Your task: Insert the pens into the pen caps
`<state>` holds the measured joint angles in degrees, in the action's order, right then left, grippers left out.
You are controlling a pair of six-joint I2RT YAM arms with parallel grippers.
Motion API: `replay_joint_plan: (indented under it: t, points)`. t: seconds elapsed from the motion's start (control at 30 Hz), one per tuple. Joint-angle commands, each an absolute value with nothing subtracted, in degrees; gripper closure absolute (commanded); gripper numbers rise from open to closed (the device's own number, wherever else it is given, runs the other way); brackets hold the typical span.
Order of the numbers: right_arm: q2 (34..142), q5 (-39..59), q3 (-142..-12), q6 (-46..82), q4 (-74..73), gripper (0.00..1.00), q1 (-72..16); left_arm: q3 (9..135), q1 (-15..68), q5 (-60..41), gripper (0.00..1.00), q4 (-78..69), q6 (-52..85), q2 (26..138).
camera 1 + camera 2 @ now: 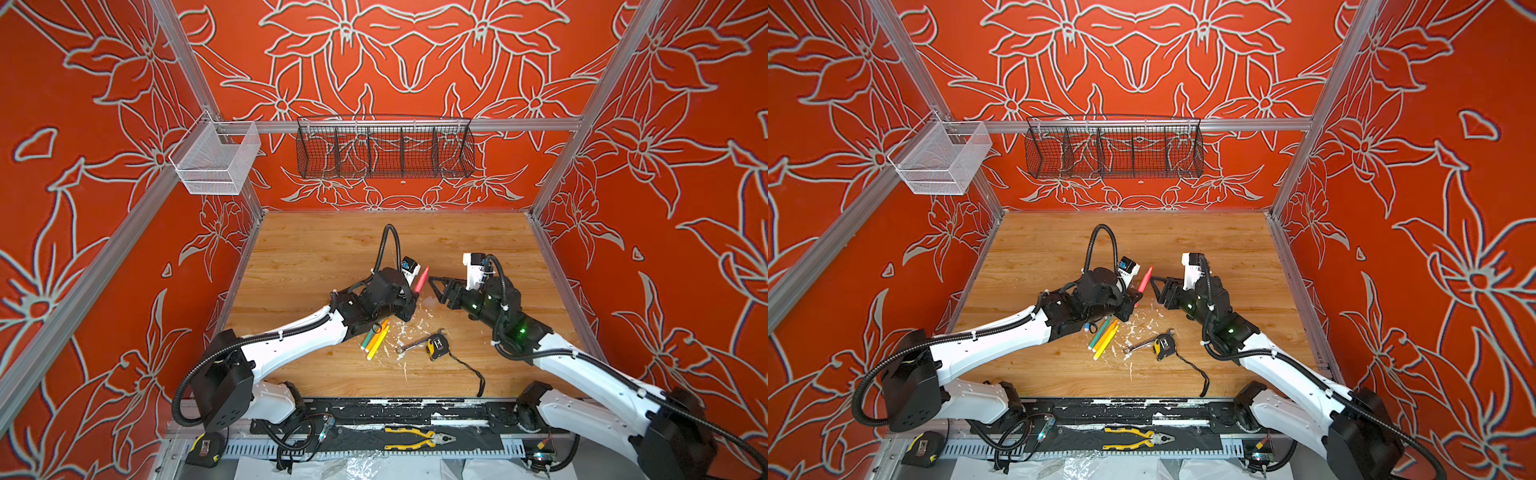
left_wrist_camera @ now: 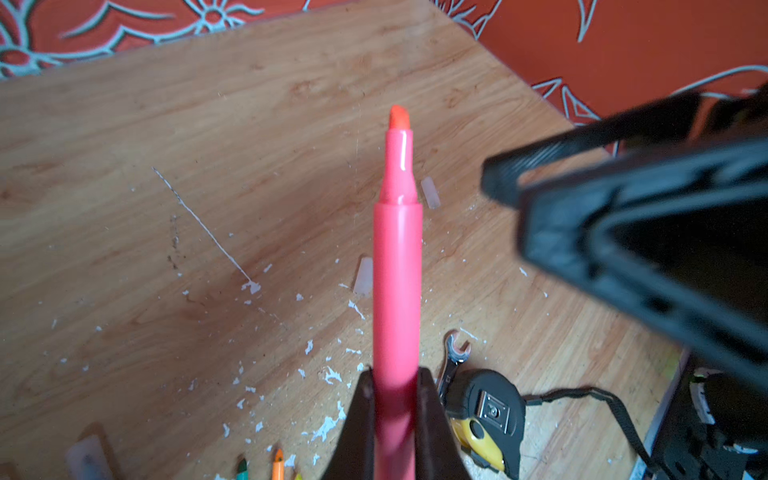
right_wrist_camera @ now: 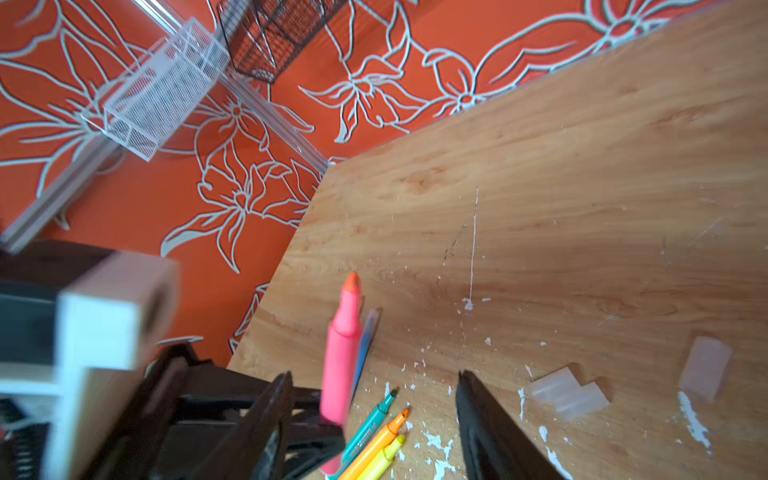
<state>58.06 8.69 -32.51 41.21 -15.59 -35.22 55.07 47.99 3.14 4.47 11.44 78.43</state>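
Observation:
My left gripper is shut on the lower barrel of a pink pen, which points up and away with its tip bare; both top views show it. My right gripper is open, just right of the pink pen and not touching it. Green, orange and yellow pens lie side by side on the table. A blue pen lies partly hidden behind the pink one. Clear pen caps lie loose on the wood.
A silver wrench and a black-and-yellow tape measure with a strap lie near the front middle, among white paint flecks. Yellow pliers rest on the front rail. A white basket and a black wire basket hang on the walls.

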Motion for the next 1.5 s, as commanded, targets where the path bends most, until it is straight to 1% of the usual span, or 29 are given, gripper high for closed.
replay_joint_plan:
  t: [0.0, 0.13, 0.33, 0.43, 0.53, 0.8, 0.97, 1.03, 1.17, 1.23, 1.3, 1.4, 1.47]
  points:
    - [58.81, 12.06, -33.34, 42.56, -19.31, 0.36, -34.82, 54.32, 48.08, 2.11, 1.0, 1.51, 10.01, 77.94]
    - [60.5, 13.37, -33.78, 43.25, -19.97, 0.35, -34.72, 54.96, 48.66, -0.53, 1.0, 1.4, 9.64, 78.97]
    - [61.69, 13.9, -34.22, 43.57, -19.69, 0.37, -34.4, 54.43, 49.66, -0.24, 1.0, 0.72, 8.55, 78.66]
    - [61.97, 14.29, -34.01, 44.59, -19.9, 0.42, -33.89, 54.32, 49.81, -0.87, 1.0, 0.48, 8.44, 78.76]
    - [61.94, 14.68, -34.13, 44.71, -19.69, 0.53, -33.57, 54.67, 50.23, -0.6, 1.0, 0.83, 7.98, 79.27]
    - [62.41, 15.26, -34.0, 45.19, -20.38, 0.72, -33.31, 57.14, 51.53, 0.07, 1.0, 2.34, 6.74, 83.13]
    - [62.3, 15.39, -34.06, 44.94, -20.19, 0.87, -33.33, 57.6, 52.21, 1.18, 1.0, 2.61, 6.33, 83.85]
    - [62.34, 15.13, -33.79, 45.03, -20.3, 0.92, -33.32, 57.31, 52.27, 1.79, 1.0, 2.21, 6.49, 83.84]
    - [63.05, 16.05, -33.39, 45.84, -21.71, 0.98, -33.4, 57.53, 52.22, 1.2, 1.0, 2.37, 6.92, 84.04]
    - [63.42, 16.56, -33.55, 45.9, -21.92, 1.0, -33.34, 57.48, 52.21, 0.88, 0.92, 2.21, 7.08, 83.86]
    - [63.76, 17.38, -33.06, 46.38, -23.71, 1.0, -33.39, 57.14, 52.21, 0.8, 0.84, 1.85, 7.03, 83.76]
    - [64.48, 18.77, -32.27, 47.1, -26.8, 1.0, -33.4, 56.69, 52.21, 0.97, 0.77, 1.13, 7.01, 84.06]
    - [64.75, 19.31, -32.01, 47.7, -27.77, 1.0, -33.42, 56.91, 52.21, 0.73, 0.74, 1.2, 7.11, 84.28]
